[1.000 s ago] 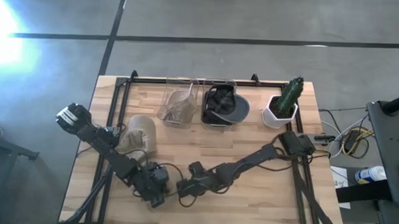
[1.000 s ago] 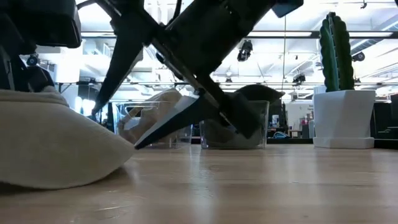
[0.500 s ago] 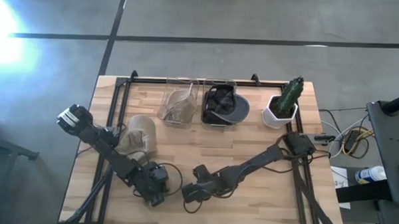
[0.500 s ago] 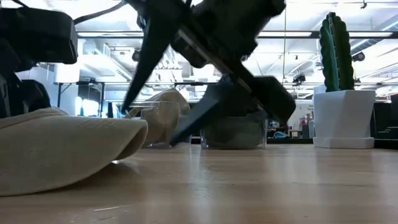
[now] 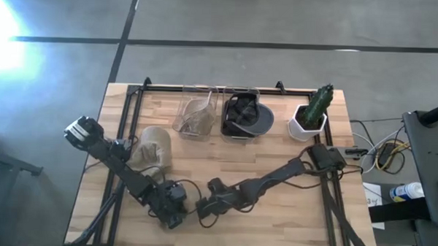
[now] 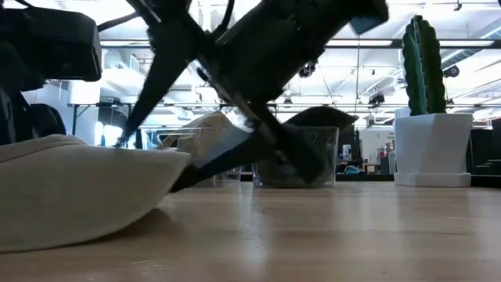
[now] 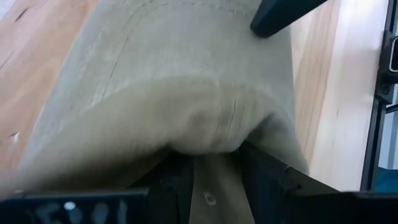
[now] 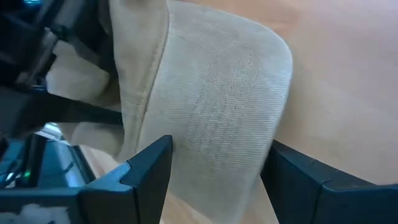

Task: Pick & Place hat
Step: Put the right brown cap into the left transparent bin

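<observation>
High view shows the beige hat (image 5: 151,151) lying near the surface's left edge, both arms folded low by the front edge. Left hand (image 7: 208,168) is clamped on the hat's back hem; right hand (image 8: 211,168) is part open around the brim. I judge the pick is under way; next comes a lift toward the clear bins (image 5: 221,112) at the back edge. The cactus pot (image 5: 307,121) stands clear.

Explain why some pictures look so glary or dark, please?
High view: white glare washes out the floor at upper left. Low view: bright ceiling lights behind turn an arm into a dark silhouette; the tan hat shades the table beneath it.
</observation>
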Motion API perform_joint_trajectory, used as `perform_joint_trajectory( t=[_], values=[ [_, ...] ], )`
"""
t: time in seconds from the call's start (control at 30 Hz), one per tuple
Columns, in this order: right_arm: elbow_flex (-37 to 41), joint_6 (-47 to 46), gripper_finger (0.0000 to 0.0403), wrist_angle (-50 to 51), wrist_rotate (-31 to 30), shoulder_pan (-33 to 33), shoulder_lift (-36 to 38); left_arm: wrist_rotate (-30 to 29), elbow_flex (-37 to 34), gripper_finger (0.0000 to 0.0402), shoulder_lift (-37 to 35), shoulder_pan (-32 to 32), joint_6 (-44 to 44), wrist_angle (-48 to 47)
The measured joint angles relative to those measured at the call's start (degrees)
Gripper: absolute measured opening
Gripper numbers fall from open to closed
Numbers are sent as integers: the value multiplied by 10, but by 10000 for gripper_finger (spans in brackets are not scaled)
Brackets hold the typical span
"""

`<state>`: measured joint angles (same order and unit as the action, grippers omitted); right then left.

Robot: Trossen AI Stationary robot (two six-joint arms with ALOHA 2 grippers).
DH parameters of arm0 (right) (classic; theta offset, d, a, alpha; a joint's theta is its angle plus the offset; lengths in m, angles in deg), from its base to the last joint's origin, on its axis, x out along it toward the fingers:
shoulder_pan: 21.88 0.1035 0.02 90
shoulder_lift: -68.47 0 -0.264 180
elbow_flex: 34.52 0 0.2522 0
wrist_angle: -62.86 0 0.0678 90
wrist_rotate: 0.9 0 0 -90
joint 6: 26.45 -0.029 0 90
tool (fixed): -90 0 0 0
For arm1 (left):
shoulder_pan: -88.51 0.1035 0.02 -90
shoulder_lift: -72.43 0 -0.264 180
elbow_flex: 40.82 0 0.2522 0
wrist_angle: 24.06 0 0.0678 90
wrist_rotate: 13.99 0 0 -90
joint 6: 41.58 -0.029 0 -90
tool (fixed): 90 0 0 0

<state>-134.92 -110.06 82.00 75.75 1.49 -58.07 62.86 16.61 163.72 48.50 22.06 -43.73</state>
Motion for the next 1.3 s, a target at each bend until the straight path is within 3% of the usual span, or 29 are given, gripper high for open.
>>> perform_joint_trajectory(
  t=[0.17, 0.37, 0.5, 0.7, 0.83, 0.93, 1.17, 1.3],
  values=[
    [15, 41, 224, -87, 11, 0, -11, 0, 0, 121, 0, 0, 0, -1],
    [23, 76, 212, -94, 19, 0, -3, -28, 9, 121, -10, 1, 12, 3],
    [24, 91, 159, -90, 18, 1, 13, -41, 24, 121, -38, 0, -2, 1],
    [18, 159, 35, -94, 21, -2, 38, -47, 39, 121, -108, -1, -4, -17],
    [18, 227, 16, -86, 14, -9, 76, -63, 49, 121, -175, -5, 33, -21],
    [17, 280, 15, -40, -38, -13, 123, -97, 64, 121, -228, -16, 45, -21],
    [21, 446, 14, 83, -308, -48, 237, -128, 94, 121, -315, -44, 1, -5],
    [10, 575, 14, 74, -336, -99, 275, -169, 92, 121, -336, -47, -15, -10]
  ],
)
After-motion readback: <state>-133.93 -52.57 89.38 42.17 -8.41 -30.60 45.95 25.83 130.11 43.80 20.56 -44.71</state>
